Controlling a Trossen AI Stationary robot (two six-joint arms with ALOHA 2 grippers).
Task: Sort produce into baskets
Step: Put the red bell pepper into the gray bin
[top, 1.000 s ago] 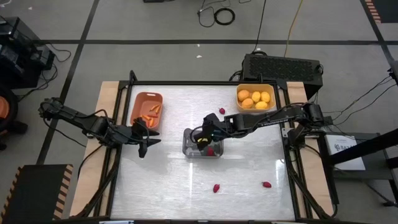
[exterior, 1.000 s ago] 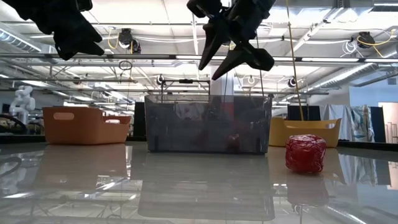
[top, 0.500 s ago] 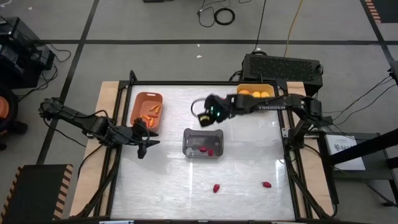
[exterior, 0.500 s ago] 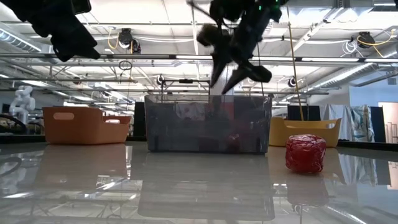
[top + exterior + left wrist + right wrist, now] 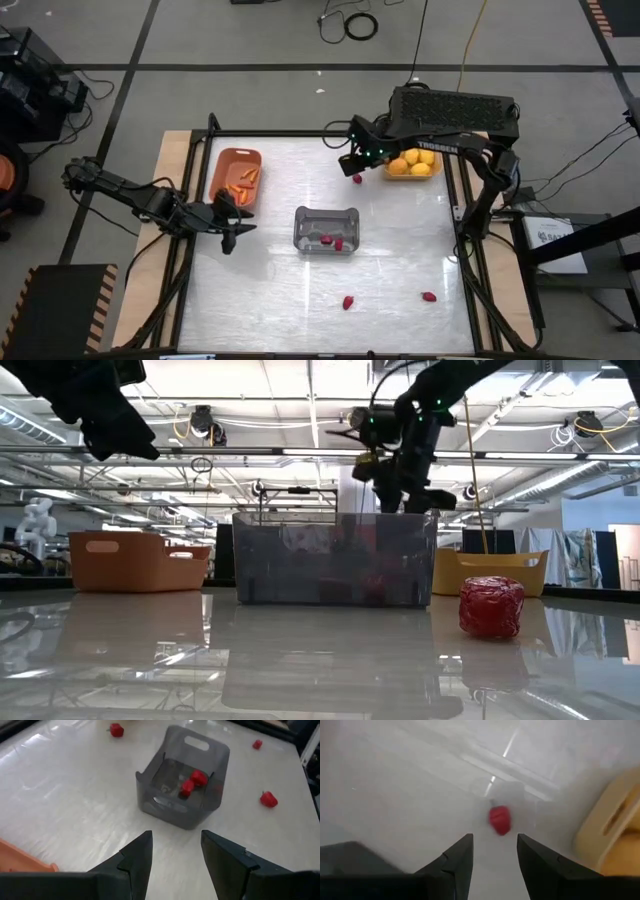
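Two red berries (image 5: 331,241) lying in the grey basket (image 5: 326,229) mid-bench; carrots in the terracotta basket (image 5: 236,176), yellow fruits in the yellow basket (image 5: 411,158). Sorting mostly done, judging by that. Still loose on the bench (image 5: 400,270): one berry (image 5: 357,179) just beside the yellow basket, two more (image 5: 347,302) near the front edge.

Right tool (image 5: 356,160) hovering over that far berry, fingers apart and empty. Left tool (image 5: 232,228) waiting beside the terracotta basket, fingers apart, holding nothing.

Compared with a second ago: right tool gone from above the grey basket to the yellow one; left unmoved.

Overhead, table-level, two wrist views; shared grey basket (image 5: 326,229).
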